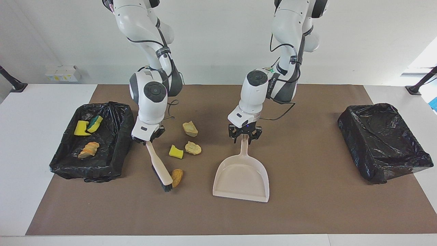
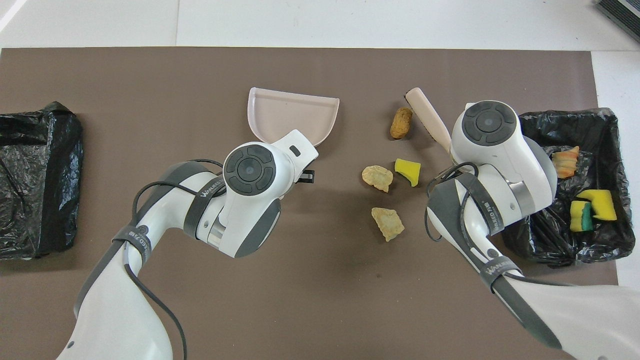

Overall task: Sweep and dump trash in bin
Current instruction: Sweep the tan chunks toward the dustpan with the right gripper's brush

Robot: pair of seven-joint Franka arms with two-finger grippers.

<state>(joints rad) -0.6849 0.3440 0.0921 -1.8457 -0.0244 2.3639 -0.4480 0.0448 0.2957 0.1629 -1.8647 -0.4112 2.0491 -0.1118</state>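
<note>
Spongy and crumbly, the trash (image 1: 184,141) looks light and soft. Four scraps lie between brush (image 1: 159,165) and dustpan (image 1: 241,176); three sit in the bin (image 1: 112,160) (better pushed than pinched). The right gripper (image 1: 147,139) clamps the brush handle, bristles touching the orange-brown lump (image 1: 177,177). The left gripper (image 1: 244,134) stands at the dustpan handle, fingers seemingly parted.
</note>
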